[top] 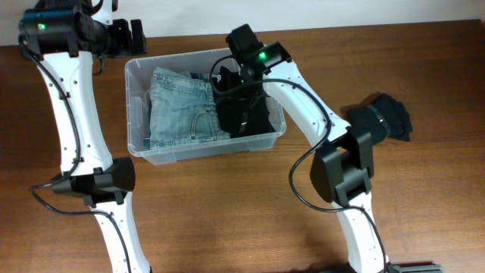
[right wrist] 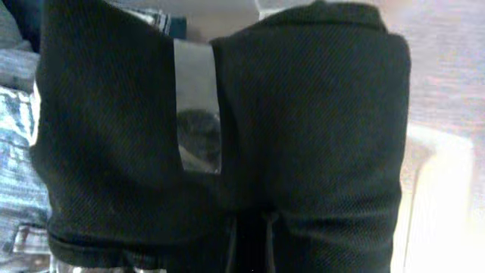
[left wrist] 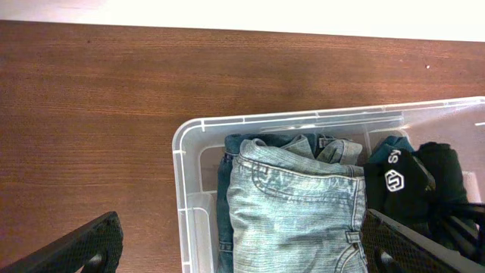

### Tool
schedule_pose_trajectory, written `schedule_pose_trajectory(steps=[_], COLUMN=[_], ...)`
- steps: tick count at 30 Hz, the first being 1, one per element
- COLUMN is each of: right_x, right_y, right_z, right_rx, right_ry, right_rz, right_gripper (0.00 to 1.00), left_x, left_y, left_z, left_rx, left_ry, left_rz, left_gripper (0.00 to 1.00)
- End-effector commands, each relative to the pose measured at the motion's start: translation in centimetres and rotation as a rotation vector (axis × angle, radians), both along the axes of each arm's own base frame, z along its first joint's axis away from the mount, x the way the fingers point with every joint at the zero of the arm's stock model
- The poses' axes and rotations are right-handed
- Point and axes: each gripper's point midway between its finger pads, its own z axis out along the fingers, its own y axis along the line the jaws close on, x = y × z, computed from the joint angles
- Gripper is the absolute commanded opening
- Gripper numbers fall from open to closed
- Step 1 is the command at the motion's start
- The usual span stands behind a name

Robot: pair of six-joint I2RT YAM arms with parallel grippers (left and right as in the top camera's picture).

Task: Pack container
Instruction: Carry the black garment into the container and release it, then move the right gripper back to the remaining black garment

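Black garment (right wrist: 303, 136), bunched about the right gripper (top: 236, 112), jaws clamped together on its cloth; container (top: 204, 152), mid-table between both arms, holding folded jeans (top: 182, 106) beside that garment; left gripper (top: 133, 36), jaws wide apart, over the table (top: 424, 212) near the container's corner.

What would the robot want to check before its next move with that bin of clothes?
1. Is the right gripper shut on the black garment: ok.
2. Is the black garment inside the container, beside the jeans: ok.
3. Has the black garment settled on the container floor: cannot tell.
4. Is the left gripper open and outside the container: ok.
5. Is the dark clothing on the table packed: not ok.
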Motion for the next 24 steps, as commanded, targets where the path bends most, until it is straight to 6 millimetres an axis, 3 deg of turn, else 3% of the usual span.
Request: schedule_pose_trajectory(steps=[1,2,6,9,10,11,13,15,16,18,24], right_x=[-3.7,-3.7,-2.5,-1.1,-0.8,-0.3,0.3,0.6,0.8,0.5,-0.4], right_y=[-0.8,-1.1,-1.7,-1.4,-1.3,-1.3,-1.3,-2.1,-3.9,-7.7,-19.9], right_z=[-6.9,-6.9,-3.7,1.5,2.9,5.2,9.7,12.0,14.0,15.7,15.6], right_rx=[-0.059,-0.060,0.000,0.102,0.134,0.187,0.293,0.332,0.343,0.336,0.324], right_ry=[0.180,0.183,0.165,0.115,0.101,0.072,0.009,-0.024,-0.050,-0.049,0.025], right_rz=[0.027,0.021,0.000,0.053,0.067,0.087,0.135,0.130,0.103,0.036,-0.178], right_gripper=[0.07,0.08,0.13,0.61,0.71,0.87,0.99,0.99,0.99,0.99,0.99], left_x=[-0.5,-0.5,-0.5,-0.5,-0.5,-0.5,-0.5,-0.5,-0.5,-0.5,-0.5], left_y=[0.2,0.2,0.2,0.2,0.2,0.2,0.2,0.2,0.2,0.2,0.2], left_z=[1.6,1.6,1.6,1.6,1.6,1.6,1.6,1.6,1.6,1.6,1.6], left_rx=[0.015,0.015,0.015,0.015,0.015,0.015,0.015,0.015,0.015,0.015,0.015], left_ry=[-0.039,-0.038,-0.038,-0.038,-0.039,-0.038,-0.039,-0.038,-0.038,-0.038,-0.038], left_rz=[-0.004,-0.004,-0.004,-0.004,-0.004,-0.004,-0.004,-0.004,-0.004,-0.004,-0.004], left_gripper=[0.99,0.99,0.99,0.99,0.99,0.99,0.99,0.99,1.00,0.99,0.99])
